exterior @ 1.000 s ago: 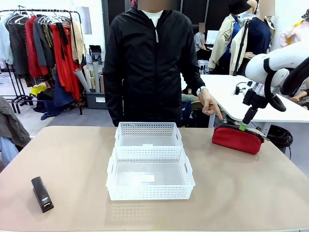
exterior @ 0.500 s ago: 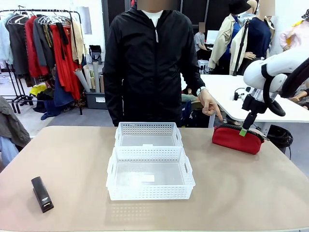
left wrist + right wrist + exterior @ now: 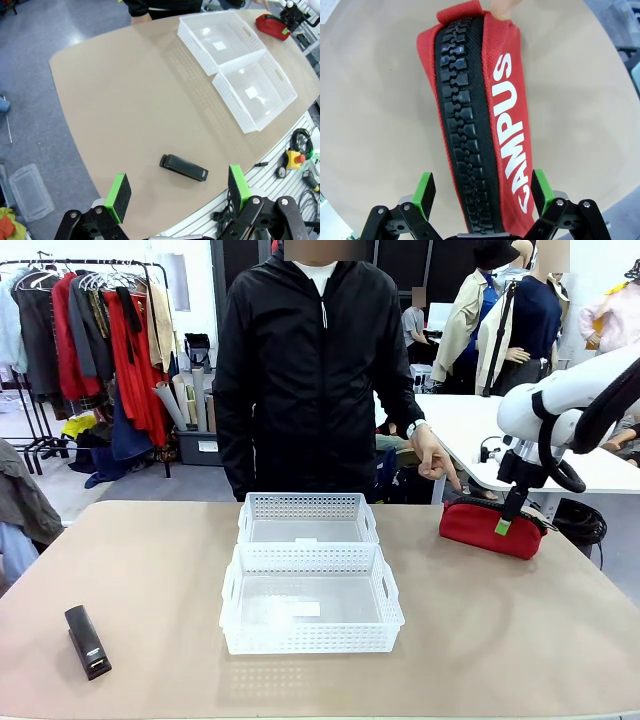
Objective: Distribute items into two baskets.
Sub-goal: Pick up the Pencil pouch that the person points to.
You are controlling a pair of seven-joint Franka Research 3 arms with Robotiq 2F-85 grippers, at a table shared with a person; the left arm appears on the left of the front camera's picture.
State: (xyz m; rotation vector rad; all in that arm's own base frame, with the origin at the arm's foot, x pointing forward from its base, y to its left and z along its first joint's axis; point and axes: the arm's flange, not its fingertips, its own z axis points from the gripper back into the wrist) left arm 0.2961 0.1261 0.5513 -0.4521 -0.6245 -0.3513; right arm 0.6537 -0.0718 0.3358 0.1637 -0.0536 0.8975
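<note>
Red soft fabric zipper pouch (image 3: 492, 528) lying right of white perforated plastic baskets (image 3: 310, 552); straddled near its middle by right gripper (image 3: 482, 192), jaws spread, nothing pinched. Risk: once gripped, limp fabric could sag, be snagged on basket rim.

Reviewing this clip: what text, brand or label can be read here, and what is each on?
"CAMPUS": white letters on the red pouch, beside its zipper.
White label in the near basket: too small to read.
White label in the far basket: too small to read.
Stapler: no readable marking.
</note>
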